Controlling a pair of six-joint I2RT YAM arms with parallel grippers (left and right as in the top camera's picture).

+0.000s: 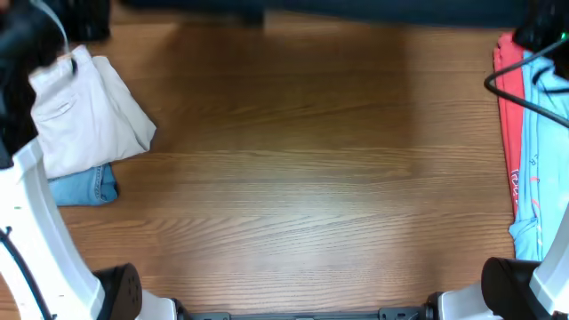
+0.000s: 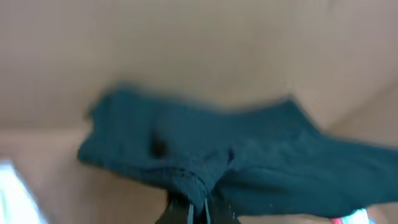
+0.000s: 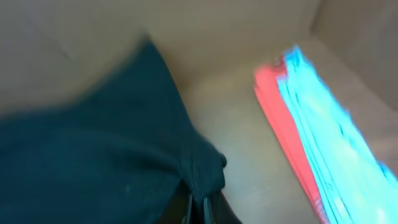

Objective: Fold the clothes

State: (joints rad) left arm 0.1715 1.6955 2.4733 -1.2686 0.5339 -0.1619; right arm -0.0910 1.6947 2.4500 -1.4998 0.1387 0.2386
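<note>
The clothes are a dark shirt [image 2: 249,162], blurred and hanging in a broad sheet in front of the left wrist camera. My left gripper [image 2: 198,211] is shut on a bunched fold of it at the bottom of that view. The right wrist view shows the same shirt [image 3: 93,155] filling its left half, with my right gripper [image 3: 200,211] shut on a pinched corner. From overhead, both arms reach to the far corners of the table [image 1: 302,160]. A dark band [image 1: 267,11] runs along the far edge between them; I cannot tell whether it is the shirt.
Folded cream trousers [image 1: 89,111] lie on blue jeans [image 1: 84,187] at the table's left. At the right edge lies a stack of red cloth [image 1: 508,116] and light blue cloth [image 1: 542,151], with a black cable [image 1: 524,98] looping over it.
</note>
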